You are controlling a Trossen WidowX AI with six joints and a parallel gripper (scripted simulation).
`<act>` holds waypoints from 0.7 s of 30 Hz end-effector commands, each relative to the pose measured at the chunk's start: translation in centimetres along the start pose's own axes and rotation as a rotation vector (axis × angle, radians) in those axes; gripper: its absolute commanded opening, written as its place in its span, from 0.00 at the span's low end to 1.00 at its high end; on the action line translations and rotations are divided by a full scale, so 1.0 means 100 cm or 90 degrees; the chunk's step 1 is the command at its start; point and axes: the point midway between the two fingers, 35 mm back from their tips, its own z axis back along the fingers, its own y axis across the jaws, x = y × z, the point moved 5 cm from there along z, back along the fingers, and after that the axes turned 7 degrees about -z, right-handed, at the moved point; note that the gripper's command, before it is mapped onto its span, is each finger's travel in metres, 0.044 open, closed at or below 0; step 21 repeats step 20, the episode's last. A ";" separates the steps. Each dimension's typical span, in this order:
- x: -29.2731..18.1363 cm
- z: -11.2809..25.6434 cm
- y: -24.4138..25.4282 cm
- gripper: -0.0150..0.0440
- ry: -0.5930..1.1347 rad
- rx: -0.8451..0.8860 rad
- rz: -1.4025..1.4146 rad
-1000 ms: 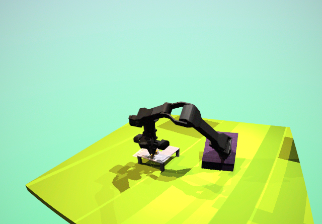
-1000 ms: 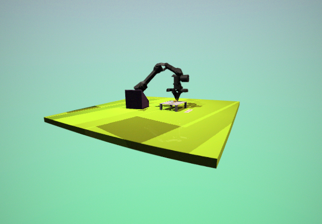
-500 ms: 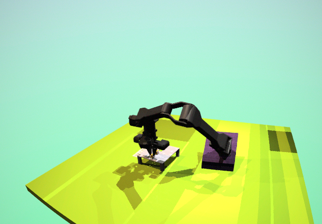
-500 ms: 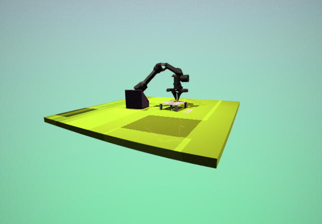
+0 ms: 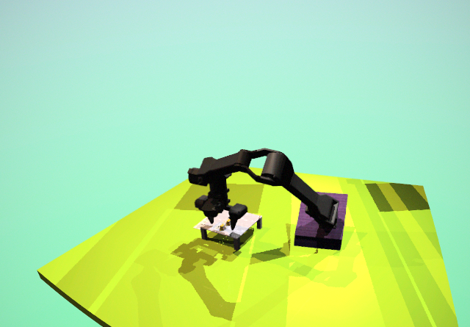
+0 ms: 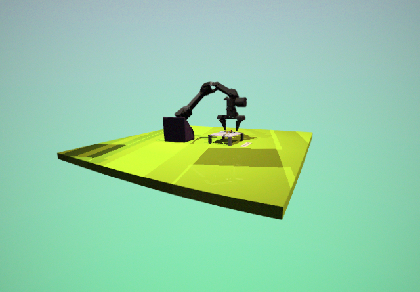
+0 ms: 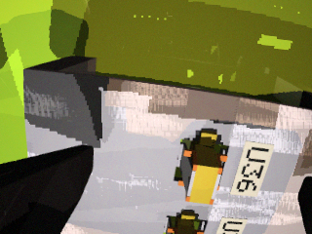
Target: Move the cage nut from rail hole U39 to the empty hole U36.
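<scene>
Clearly, gripper [image 5: 222,225] [image 6: 231,130] [image 7: 203,175] open, jaws spread well apart, nothing clamped. The cage nut [image 5: 222,227] [image 6: 231,131] [image 7: 204,168] is seen beside the U36 label [image 7: 252,169] on the rail plate [image 5: 248,220] [image 6: 216,134] [image 7: 132,171], between the fingers, touched by neither. Other nut [image 7: 186,224] partly cut off by the wrist frame. Wings under the plate can't be made out; squareness can't be told.

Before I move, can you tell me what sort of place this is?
Probably a robot workbench for server-rack fitting practice: a yellow-green table, a small rail plate on legs, and a "U36" label beside a cage nut.
</scene>
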 end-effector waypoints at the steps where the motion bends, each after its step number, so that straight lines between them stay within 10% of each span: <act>1: 0.000 0.011 -0.001 1.00 0.001 0.000 0.001; 21: -0.002 0.050 -0.001 1.00 0.001 0.000 0.000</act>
